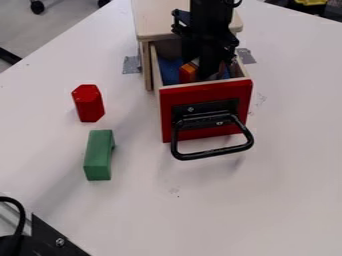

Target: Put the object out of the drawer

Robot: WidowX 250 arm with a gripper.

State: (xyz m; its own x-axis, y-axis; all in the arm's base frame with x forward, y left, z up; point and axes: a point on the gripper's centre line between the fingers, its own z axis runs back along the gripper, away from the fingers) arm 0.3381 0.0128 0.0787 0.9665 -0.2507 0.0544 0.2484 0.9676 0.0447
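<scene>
The drawer [202,92] was open, but the orange-red block [188,73] was inside, near the jaws; from my place I could not tell if these were spread or pinching it. Lifting it out remained, I judged

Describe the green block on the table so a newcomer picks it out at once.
Find the open wooden drawer with the red front and black metal handle. Left of it in the camera view, two blocks sit on the white table. The green elongated block is the lower one in view; its neighbour is a red hexagonal prism.
</scene>
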